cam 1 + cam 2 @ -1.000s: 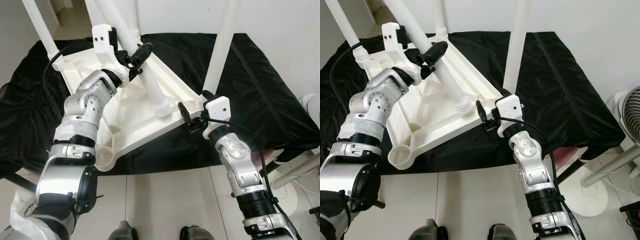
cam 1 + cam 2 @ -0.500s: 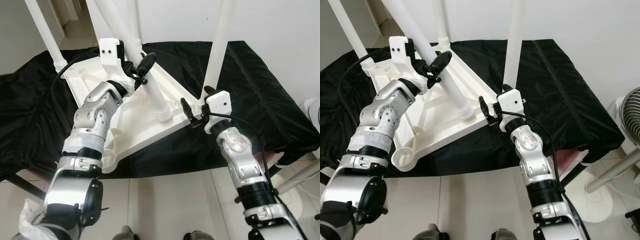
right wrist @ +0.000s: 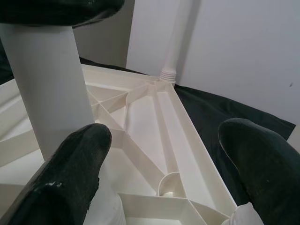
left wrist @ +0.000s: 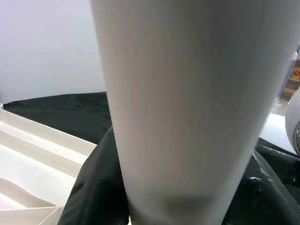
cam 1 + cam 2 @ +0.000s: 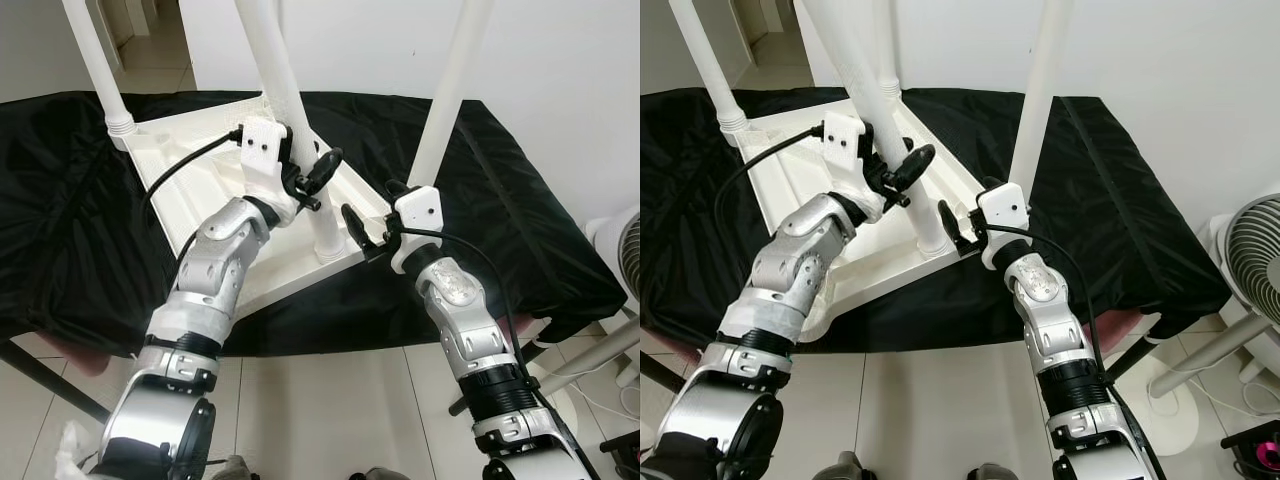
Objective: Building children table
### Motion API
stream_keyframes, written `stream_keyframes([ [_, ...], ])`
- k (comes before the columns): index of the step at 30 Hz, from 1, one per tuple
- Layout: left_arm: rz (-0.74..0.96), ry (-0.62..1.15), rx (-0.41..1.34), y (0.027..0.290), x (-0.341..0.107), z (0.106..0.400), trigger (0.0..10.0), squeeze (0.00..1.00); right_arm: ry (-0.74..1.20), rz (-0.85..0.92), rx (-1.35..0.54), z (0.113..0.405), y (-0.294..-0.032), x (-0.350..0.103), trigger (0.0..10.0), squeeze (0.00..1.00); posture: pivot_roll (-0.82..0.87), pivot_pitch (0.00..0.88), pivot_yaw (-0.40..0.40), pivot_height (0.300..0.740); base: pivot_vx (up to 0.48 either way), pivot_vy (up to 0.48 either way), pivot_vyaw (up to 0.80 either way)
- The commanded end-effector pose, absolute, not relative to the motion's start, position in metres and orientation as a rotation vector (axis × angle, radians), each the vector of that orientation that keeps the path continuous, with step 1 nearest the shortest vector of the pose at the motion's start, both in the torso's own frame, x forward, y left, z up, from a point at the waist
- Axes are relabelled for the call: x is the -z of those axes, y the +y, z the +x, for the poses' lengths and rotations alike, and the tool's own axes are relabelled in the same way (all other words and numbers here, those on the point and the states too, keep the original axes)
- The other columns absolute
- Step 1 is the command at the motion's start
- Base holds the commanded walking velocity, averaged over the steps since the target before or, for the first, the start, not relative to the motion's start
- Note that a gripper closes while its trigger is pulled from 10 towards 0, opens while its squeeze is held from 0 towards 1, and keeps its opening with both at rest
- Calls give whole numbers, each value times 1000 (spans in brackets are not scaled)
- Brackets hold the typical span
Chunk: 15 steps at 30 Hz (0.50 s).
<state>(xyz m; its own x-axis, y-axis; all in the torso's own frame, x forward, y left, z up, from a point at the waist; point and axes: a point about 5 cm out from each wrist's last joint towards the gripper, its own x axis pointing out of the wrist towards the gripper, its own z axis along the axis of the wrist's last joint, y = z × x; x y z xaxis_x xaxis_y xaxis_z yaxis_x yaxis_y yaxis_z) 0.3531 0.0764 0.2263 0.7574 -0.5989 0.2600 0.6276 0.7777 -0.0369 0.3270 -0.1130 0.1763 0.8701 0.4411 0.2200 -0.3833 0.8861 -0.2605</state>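
The white children's table top [image 5: 195,135] lies upside down on a black cloth [image 5: 520,200]. My left gripper [image 5: 312,178] is shut on a loose white table leg [image 5: 285,100]. The leg stands nearly upright, with its lower end [image 5: 328,248] by the top's right corner. It looms very close in the left wrist view [image 4: 178,103]. My right gripper [image 5: 372,215] is open at that same corner, just right of the leg's foot. Its fingers [image 3: 84,145] straddle the ribbed underside and a round socket [image 3: 169,180].
Fitted legs rise at the far left corner [image 5: 95,60], at the right corner [image 5: 445,100] and at the back [image 3: 176,33]. A fan [image 5: 1250,250] stands on the tiled floor to the right. A white wall is close behind the table.
My left gripper has swung the leg from a slant to nearly upright and kept its foot by the right corner, beside the right gripper. The camera has also shifted.
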Motion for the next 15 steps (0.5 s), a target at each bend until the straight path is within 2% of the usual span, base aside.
stream_keyframes([
  [1, -110, -213, 652, 75, -221, 352, 10000, 0, -278, -197, -438, 327, -113, -176, 10000, 0, -38, 0, -8, 740, 0, 0, 0],
  [8, -189, -319, 660, 82, -263, 352, 10000, 0, -288, -205, -424, 327, -116, -179, 10000, 0, -44, 0, 15, 740, 0, 0, 0],
  [15, -176, -406, 668, 86, -289, 346, 10000, 0, -296, -202, -433, 325, -117, -183, 10000, 0, -51, 0, 24, 740, 0, 0, 0],
])
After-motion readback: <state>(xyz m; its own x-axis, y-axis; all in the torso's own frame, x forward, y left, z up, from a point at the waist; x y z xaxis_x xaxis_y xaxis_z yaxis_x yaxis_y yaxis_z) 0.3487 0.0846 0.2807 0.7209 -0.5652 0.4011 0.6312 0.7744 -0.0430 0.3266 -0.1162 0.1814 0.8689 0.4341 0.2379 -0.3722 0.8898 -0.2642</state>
